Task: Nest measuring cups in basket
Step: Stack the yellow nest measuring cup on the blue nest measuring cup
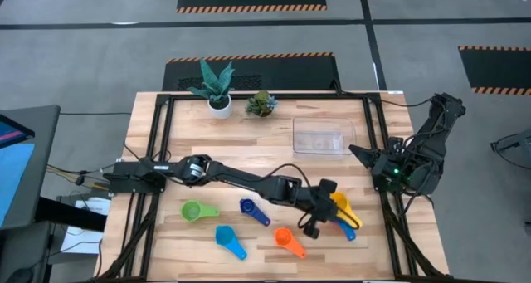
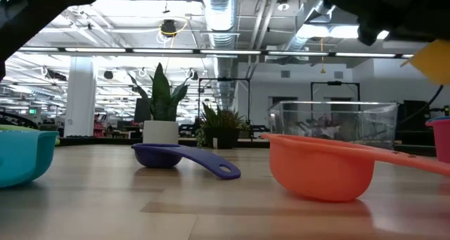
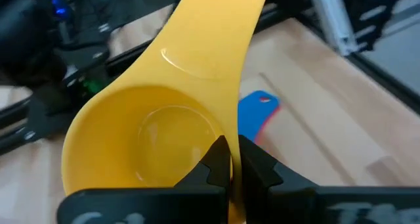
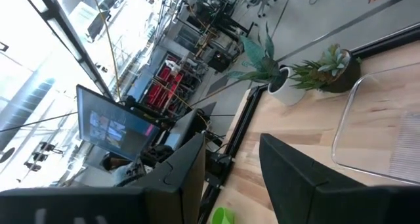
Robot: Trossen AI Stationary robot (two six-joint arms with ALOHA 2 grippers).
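Left gripper (image 3: 230,161): your fingers are clamped on the yellow cup's (image 3: 151,125) rim, holding it above the table's near-right part.
Basket (image 1: 322,136): well apart, toward the far side.
Right gripper (image 4: 226,161): parked at the right edge, fingers apart.

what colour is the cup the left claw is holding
Yellow cup, pinched at its rim by the left claw; clearest in the left wrist view.
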